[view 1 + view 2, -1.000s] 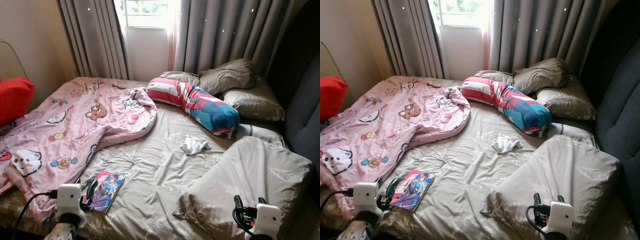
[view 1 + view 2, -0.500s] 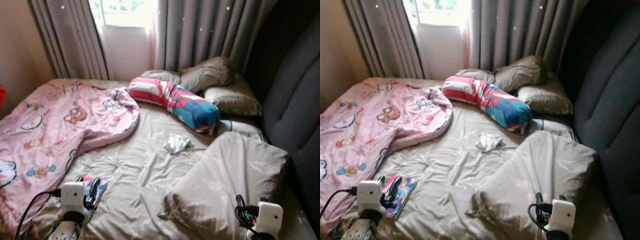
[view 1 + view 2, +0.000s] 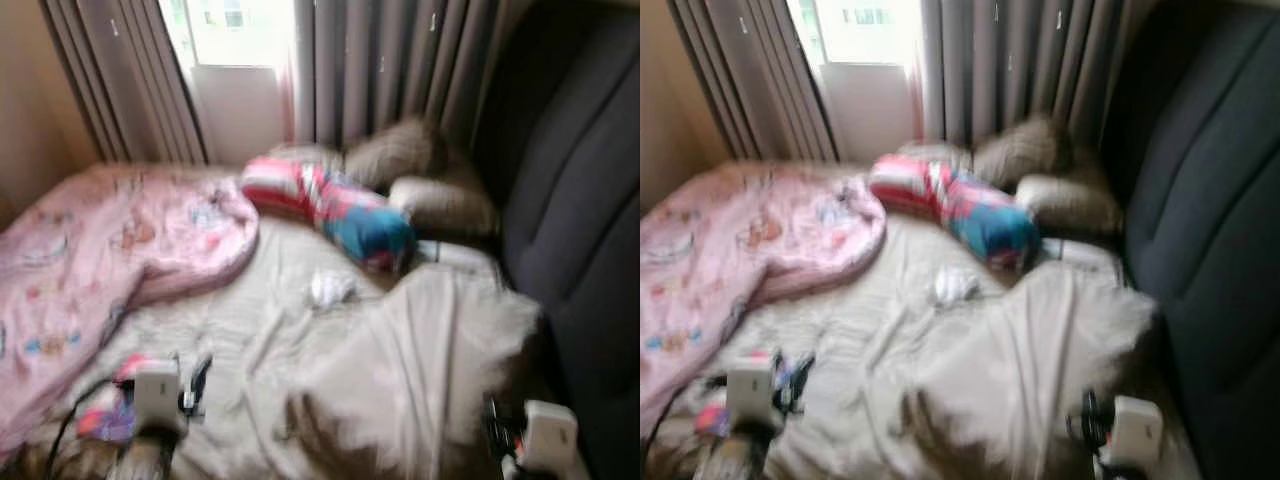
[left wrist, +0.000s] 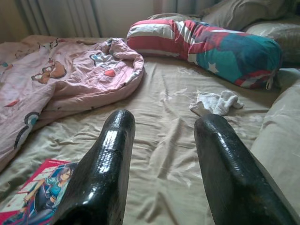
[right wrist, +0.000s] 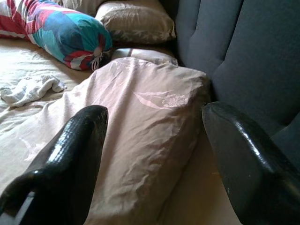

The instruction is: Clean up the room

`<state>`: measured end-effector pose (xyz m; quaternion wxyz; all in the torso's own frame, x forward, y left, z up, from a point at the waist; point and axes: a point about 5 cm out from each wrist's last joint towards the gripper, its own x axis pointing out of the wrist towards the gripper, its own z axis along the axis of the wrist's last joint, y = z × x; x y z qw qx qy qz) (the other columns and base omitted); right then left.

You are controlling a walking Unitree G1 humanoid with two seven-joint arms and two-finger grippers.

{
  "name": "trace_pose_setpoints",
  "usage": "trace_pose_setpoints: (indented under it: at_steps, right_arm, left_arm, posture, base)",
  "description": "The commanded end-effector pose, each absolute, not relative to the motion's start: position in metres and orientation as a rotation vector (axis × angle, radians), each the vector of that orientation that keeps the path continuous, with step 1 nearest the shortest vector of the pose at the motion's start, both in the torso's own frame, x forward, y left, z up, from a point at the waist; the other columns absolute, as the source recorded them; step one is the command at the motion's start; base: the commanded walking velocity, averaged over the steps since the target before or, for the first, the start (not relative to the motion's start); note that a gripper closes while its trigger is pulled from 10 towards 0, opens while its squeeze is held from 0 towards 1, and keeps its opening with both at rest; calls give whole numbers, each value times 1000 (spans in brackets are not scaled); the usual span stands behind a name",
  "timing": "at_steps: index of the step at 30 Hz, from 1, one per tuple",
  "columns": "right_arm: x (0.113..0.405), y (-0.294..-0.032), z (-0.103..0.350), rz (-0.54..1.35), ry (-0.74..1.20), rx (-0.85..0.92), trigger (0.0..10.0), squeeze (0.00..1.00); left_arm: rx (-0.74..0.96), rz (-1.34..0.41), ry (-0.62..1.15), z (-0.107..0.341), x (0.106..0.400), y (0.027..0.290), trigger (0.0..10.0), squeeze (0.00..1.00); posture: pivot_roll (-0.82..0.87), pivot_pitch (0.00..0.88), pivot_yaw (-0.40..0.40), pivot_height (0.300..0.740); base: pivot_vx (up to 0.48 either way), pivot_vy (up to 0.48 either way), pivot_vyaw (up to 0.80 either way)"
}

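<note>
bolster: lies across the bed, long axis from curtains toward headboard
cloth: crumpled mid-bed
left gripper: spread apart, holding nothing
right gripper: spread apart over big pillow

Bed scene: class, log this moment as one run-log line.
left gripper: open, over bed sheet | right gripper: open, over beige pillow | white cloth: mid-bed | head views blurred

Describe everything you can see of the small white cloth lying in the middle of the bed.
The white cloth is a small, crumpled piece of soft, towel-like fabric, bunched into uneven folds. It lies loose on the beige sheet, in the open middle of the bed, just in front of the striped red, white and teal bolster and apart from it. The big beige pillow lies close beside it. Nothing holds it.
</note>
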<state>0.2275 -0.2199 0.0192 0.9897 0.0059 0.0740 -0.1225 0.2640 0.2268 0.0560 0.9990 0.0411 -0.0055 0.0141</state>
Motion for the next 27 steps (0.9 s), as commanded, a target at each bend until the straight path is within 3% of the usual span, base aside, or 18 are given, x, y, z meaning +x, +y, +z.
trace_pose_setpoints:
  at_steps: [1, 7, 11, 27]
  right_arm:
    - [229, -216, 19, -242, 153, 24, 10000, 0]
    - [229, -217, 17, -258, 172, 39, 10000, 0]
    - [230, -218, 19, -261, 159, 46, 10000, 0]
    - [238, -206, 15, -215, 179, 52, 10000, 0]
  left_arm:
    - [91, 40, 15, 54, 263, 233, 10000, 0]
    - [77, 39, 29, 53, 265, 231, 10000, 0]
    - [80, 33, 27, 53, 266, 230, 10000, 0]
    - [91, -3, 30, 54, 266, 227, 10000, 0]
  posture:
    - [-103, 36, 6, 740]
    - [-108, 36, 8, 740]
    - [-109, 37, 7, 740]
    - [-92, 28, 26, 740]
  base:
    - [0, 0, 0]
    - [0, 240, 0]
    - [0, 352, -781]
    - [0, 0, 0]
